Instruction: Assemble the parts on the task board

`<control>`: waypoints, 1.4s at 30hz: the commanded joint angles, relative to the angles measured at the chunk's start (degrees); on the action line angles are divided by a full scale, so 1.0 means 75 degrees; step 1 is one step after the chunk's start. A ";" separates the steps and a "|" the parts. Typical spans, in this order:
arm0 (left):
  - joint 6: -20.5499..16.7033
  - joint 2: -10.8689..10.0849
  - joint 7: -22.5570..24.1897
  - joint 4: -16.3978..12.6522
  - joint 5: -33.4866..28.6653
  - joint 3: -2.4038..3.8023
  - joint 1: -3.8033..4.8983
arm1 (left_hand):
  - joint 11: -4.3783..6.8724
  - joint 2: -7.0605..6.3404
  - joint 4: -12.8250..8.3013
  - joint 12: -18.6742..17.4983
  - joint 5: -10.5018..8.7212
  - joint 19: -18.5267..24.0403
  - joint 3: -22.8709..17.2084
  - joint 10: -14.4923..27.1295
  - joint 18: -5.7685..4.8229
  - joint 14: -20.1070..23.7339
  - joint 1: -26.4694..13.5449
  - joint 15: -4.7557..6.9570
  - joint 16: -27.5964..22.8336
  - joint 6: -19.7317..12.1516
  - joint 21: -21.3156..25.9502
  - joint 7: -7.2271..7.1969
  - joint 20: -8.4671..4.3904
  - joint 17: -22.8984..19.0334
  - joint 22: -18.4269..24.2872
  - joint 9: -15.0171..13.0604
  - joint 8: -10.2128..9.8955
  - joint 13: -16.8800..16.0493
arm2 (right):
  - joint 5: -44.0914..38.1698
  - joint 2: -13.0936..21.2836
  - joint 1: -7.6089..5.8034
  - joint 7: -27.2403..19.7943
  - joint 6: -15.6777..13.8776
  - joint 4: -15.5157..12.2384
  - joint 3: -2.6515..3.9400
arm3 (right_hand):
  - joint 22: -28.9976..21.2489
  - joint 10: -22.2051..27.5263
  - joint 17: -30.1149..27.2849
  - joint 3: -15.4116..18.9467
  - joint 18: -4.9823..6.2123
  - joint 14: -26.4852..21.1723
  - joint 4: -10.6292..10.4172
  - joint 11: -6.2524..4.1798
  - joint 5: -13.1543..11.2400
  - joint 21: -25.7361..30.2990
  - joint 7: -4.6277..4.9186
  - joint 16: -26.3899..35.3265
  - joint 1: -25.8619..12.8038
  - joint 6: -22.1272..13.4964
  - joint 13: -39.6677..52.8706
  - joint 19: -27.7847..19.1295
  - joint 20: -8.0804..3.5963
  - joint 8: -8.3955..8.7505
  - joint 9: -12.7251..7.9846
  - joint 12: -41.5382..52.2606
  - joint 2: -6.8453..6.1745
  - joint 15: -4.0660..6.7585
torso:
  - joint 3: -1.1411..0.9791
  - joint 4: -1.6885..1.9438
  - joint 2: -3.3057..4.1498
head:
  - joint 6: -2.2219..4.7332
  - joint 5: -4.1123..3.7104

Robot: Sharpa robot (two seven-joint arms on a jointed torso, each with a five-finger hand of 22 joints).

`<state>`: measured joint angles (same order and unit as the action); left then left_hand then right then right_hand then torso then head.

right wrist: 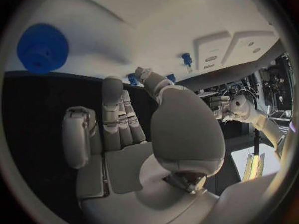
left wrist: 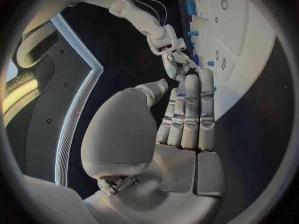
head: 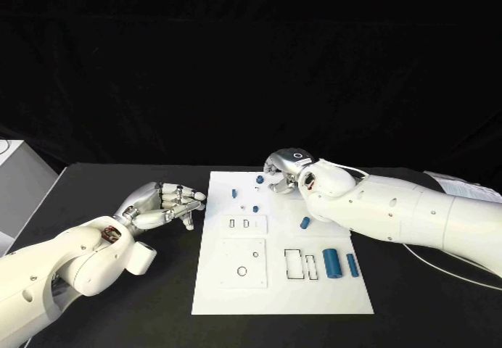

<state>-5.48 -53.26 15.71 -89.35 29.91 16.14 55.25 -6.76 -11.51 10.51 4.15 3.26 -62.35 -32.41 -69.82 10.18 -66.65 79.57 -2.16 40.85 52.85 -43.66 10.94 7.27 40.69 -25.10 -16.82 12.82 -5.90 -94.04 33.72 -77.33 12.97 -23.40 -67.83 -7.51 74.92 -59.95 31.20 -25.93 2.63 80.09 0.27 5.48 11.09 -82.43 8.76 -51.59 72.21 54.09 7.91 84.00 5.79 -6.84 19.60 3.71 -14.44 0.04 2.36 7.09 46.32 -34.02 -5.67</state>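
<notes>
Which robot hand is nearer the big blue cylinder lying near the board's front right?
Right. The right robot hand is at the board's far edge, its arm passing beside the big blue cylinder; the left robot hand sits off the task board, across it.

black table | white cable right | grey box left edge

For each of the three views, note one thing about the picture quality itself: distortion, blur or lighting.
Head view: even light, the task board sharp and bright against the black table. Left wrist view: fisheye bends the board's straight edge into a curve; the left hand is sharp. Right wrist view: a blue part looms large and soft, out of focus.
</notes>
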 commanded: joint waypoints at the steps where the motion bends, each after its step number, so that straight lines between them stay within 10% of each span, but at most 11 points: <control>1: 0.0171 -0.0024 0.0027 -0.0007 0.0007 0.0005 0.0000 | 0.0016 0.0011 0.0011 -0.0041 -0.0021 0.0081 -0.0038 0.0066 0.0033 0.0055 -0.0085 -0.0009 -0.0050 -0.0076 -0.0062 0.0006 0.0009 -0.0011 -0.0017 -0.0015 -0.0031 0.0010 | 0.0563 0.0267 -0.0058 -0.0154 0.0202 -0.0306 0.0018 | 0.0453 0.0568 -0.0069 0.1526 -0.0005 -0.0008 -0.0383 0.0090 0.0326 0.0069 -0.0030 -0.0056 0.0451 -0.0088 -0.0297 0.0311 0.0081 0.0129 -0.0086 0.0062 0.0226 -0.0101 | -0.0040 -0.0062 -0.0011 | 0.0050 0.0009; 2: 0.0182 -0.0034 0.0028 -0.0010 0.0007 0.0005 -0.0001 | 0.0006 0.0001 0.0062 -0.0039 -0.0022 0.0107 -0.0013 0.0075 0.0031 0.0053 -0.0167 -0.0021 -0.0065 -0.0087 -0.0074 0.0013 0.0020 -0.0011 -0.0026 -0.0026 -0.0038 0.0011 | 0.0628 0.0381 -0.0079 -0.0136 0.0306 -0.0404 0.0021 | 0.0542 0.0773 -0.0079 0.2520 -0.0021 0.0014 -0.0918 0.0143 0.0405 0.0005 -0.0001 -0.0117 0.0851 -0.0256 -0.0424 0.0348 0.0107 0.0241 -0.0139 0.0005 0.0200 -0.0140 | -0.0053 -0.0087 -0.0016 | 0.0072 -0.0003; 4: 0.0199 -0.0047 0.0026 -0.0014 0.0007 0.0005 -0.0002 | 0.0005 -0.0002 0.0073 -0.0039 -0.0022 0.0114 -0.0007 0.0077 0.0031 0.0051 -0.0186 -0.0023 -0.0069 -0.0089 -0.0078 0.0014 0.0023 -0.0011 -0.0028 -0.0029 -0.0040 0.0011 | 0.0732 0.0594 -0.0109 -0.0099 0.0443 -0.0564 0.0024 | 0.0568 0.1013 -0.0097 0.2946 -0.0023 -0.0008 -0.2221 0.0192 0.0317 -0.0009 -0.0185 -0.0204 0.1528 -0.0464 -0.0548 0.0354 0.0145 0.0347 -0.0186 0.0019 -0.0128 -0.0202 | -0.0063 -0.0120 -0.0027 | 0.0105 -0.0011; 9: 0.0221 -0.0060 0.0018 0.0001 0.0008 0.0005 -0.0013 | 0.0005 -0.0006 0.0075 -0.0039 -0.0021 0.0118 -0.0004 0.0078 0.0031 0.0050 -0.0192 -0.0023 -0.0070 -0.0091 -0.0080 0.0013 0.0024 -0.0011 -0.0030 -0.0031 -0.0041 0.0011 | 0.0896 0.1105 -0.0160 -0.0032 0.0462 -0.0830 0.0032 | 0.0563 0.0933 -0.0118 0.3070 -0.0019 -0.0047 -0.2295 0.0162 0.0159 0.0000 -0.0757 -0.0305 0.1550 -0.1682 -0.0527 0.0344 0.0124 0.0451 -0.0423 0.0241 -0.0145 -0.0159 | -0.0112 -0.0185 -0.0072 | 0.0122 0.0016; 10: 0.0226 -0.0061 0.0014 0.0004 0.0008 0.0005 -0.0020 | 0.0005 -0.0007 0.0075 -0.0039 -0.0021 0.0118 -0.0004 0.0078 0.0031 0.0050 -0.0192 -0.0023 -0.0071 -0.0091 -0.0080 0.0013 0.0025 -0.0011 -0.0030 -0.0031 -0.0042 0.0011 | 0.0936 0.1237 -0.0174 -0.0026 0.0422 -0.0881 0.0039 | 0.0613 0.0432 -0.0117 0.3074 -0.0026 -0.0042 -0.2287 0.0022 0.0151 -0.0032 -0.0818 -0.0346 0.1601 -0.3157 -0.0394 0.0358 0.0061 0.0541 -0.0918 0.0599 -0.0188 -0.0063 | -0.0125 -0.0198 -0.0083 | 0.0122 0.0012; 14: 0.0233 -0.0061 0.0006 0.0014 0.0008 0.0004 -0.0037 | 0.0006 -0.0008 0.0074 -0.0038 -0.0021 0.0120 -0.0005 0.0079 0.0032 0.0050 -0.0192 -0.0023 -0.0072 -0.0092 -0.0081 0.0011 0.0025 -0.0011 -0.0031 -0.0032 -0.0042 0.0011 | 0.1136 0.1495 -0.0218 -0.0018 0.0404 -0.0932 0.0051 | 0.0751 -0.0743 -0.0006 0.3181 -0.0056 0.0007 -0.2305 -0.0394 0.0198 -0.0122 -0.0767 -0.0448 0.1624 -0.3819 0.0207 0.0401 -0.0234 0.0536 -0.1104 0.1660 -0.0273 0.0263 | -0.0149 -0.0224 -0.0095 | 0.0130 -0.0006; 17: 0.0236 -0.0054 0.0000 0.0025 0.0008 0.0004 -0.0049 | 0.0006 -0.0008 0.0074 -0.0038 -0.0021 0.0120 -0.0005 0.0079 0.0032 0.0050 -0.0192 -0.0023 -0.0072 -0.0092 -0.0081 0.0011 0.0025 -0.0011 -0.0031 -0.0032 -0.0042 0.0011 | 0.1329 0.1623 -0.0242 0.0002 0.0523 -0.0904 0.0055 | 0.1369 -0.1303 0.1205 0.3165 -0.0208 0.0349 -0.2259 -0.0833 0.0258 -0.0558 -0.0537 -0.1334 0.1637 -0.3262 0.3085 0.0602 -0.0509 0.0313 -0.0815 0.5125 -0.0189 0.0577 | -0.0164 -0.0244 -0.0100 | 0.0136 -0.0016; 19: 0.0239 -0.0046 -0.0004 0.0037 0.0008 0.0004 -0.0061 | 0.0010 -0.0007 0.0068 -0.0037 -0.0019 0.0125 -0.0009 0.0079 0.0033 0.0049 -0.0184 -0.0021 -0.0075 -0.0093 -0.0085 0.0007 0.0026 -0.0010 -0.0033 -0.0035 -0.0043 0.0010 | 0.1478 0.1677 -0.0252 0.0029 0.0684 -0.0857 0.0057 | 0.1617 -0.1959 0.3056 0.3047 -0.0260 0.0653 -0.2328 -0.0696 0.0291 -0.0728 -0.0325 -0.2599 0.1654 -0.2578 0.7648 0.0676 -0.0451 0.0033 -0.0509 0.9247 -0.0193 0.0520 | -0.0179 -0.0255 -0.0096 | 0.0129 -0.0014; 22: 0.0247 -0.0028 -0.0010 0.0056 0.0008 0.0004 -0.0078 | 0.0010 -0.0006 0.0067 -0.0037 -0.0019 0.0126 -0.0011 0.0079 0.0034 0.0049 -0.0183 -0.0021 -0.0075 -0.0093 -0.0086 0.0006 0.0026 -0.0010 -0.0033 -0.0036 -0.0043 0.0010 | 0.1669 0.1697 -0.0260 0.0064 0.0869 -0.0755 0.0057 | 0.2011 -0.2746 0.3609 0.2886 -0.0350 0.0672 -0.2279 -0.0563 0.0384 -0.1009 -0.0198 -0.2998 0.1666 -0.1860 0.9323 0.0800 -0.0401 -0.0319 -0.0231 1.0499 -0.0027 0.0409 | -0.0184 -0.0257 -0.0081 | 0.0129 -0.0030; 24: 0.0254 -0.0012 -0.0012 0.0068 0.0008 0.0003 -0.0091 | 0.0012 -0.0005 0.0064 -0.0036 -0.0018 0.0127 -0.0013 0.0079 0.0034 0.0049 -0.0179 -0.0020 -0.0077 -0.0093 -0.0087 0.0005 0.0026 -0.0010 -0.0034 -0.0037 -0.0043 0.0010 | 0.1763 0.1677 -0.0263 0.0082 0.0924 -0.0690 0.0057 | 0.1847 -0.3392 0.6454 0.2767 -0.0309 0.1115 -0.2304 -0.0435 0.0490 -0.0890 -0.0139 -0.4545 0.1643 -0.1713 1.0222 0.0747 -0.0296 -0.0484 -0.0213 1.1088 0.0058 0.0287 | -0.0175 -0.0253 -0.0073 | 0.0124 -0.0055; 42: 0.0282 0.0042 -0.0024 0.0133 0.0026 0.0003 -0.0137 | 0.0020 0.0014 0.0022 -0.0033 -0.0016 0.0146 -0.0050 0.0081 0.0040 0.0050 -0.0127 -0.0011 -0.0093 -0.0093 -0.0107 -0.0003 0.0024 -0.0010 -0.0046 -0.0052 -0.0043 0.0009 | 0.2371 0.1250 -0.0270 0.0147 0.0951 -0.0202 0.0061 | 0.2011 -0.4007 0.7478 0.2354 -0.0350 0.1249 -0.2231 -0.0258 0.0904 -0.1009 -0.0073 -0.5000 0.1415 -0.0911 1.0945 0.0800 -0.0132 -0.0929 -0.0127 1.1505 0.0243 0.0124 | -0.0142 -0.0154 -0.0043 | 0.0023 -0.0097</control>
<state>-4.43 -53.06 15.37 -88.29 29.95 16.13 54.25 -6.55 -11.52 10.67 4.15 3.26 -61.72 -32.58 -69.62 10.18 -66.65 78.51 -2.16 40.53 52.42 -44.14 10.95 7.47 40.70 -25.36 -17.17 12.82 -5.90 -77.78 43.32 -79.34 13.90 -17.97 -69.43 -7.07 74.94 -83.97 74.95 -8.02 0.37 83.93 -16.44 3.03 17.52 -89.80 8.08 -88.80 83.24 46.99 74.95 83.90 4.43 -13.73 18.62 89.81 -12.65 1.31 1.32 5.78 45.83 -33.80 -6.42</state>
